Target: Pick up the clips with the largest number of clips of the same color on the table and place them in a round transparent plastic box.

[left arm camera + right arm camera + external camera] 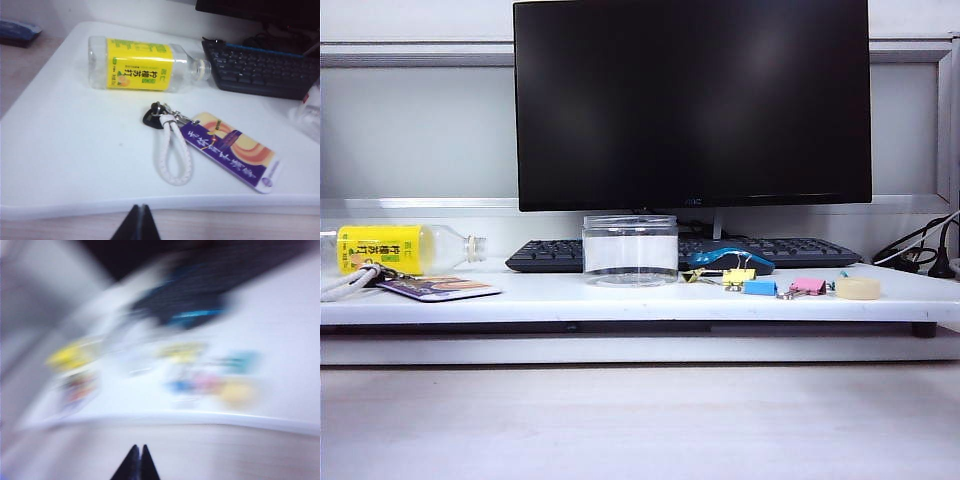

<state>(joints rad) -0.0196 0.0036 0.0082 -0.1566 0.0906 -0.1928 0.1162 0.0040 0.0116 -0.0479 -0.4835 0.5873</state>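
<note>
A black monitor [692, 103] stands at the back of a white desk shelf [620, 298], with a black keyboard [790, 250] below it and a blue-and-black mouse [730, 258] in front. At left, a yellow-labelled bottle [145, 63] lies on its side, near a purple card [235, 150] on a white braided loop [172, 150]. A blue binder clip [759, 288], a pink binder clip [808, 287] and what appears to be a roll of tape [858, 288] sit at right; cables [920, 255] trail behind.

Pale-yellow clips [737, 276] lie on the white shelf just right of the upright, empty round transparent plastic box [630, 250].
</note>
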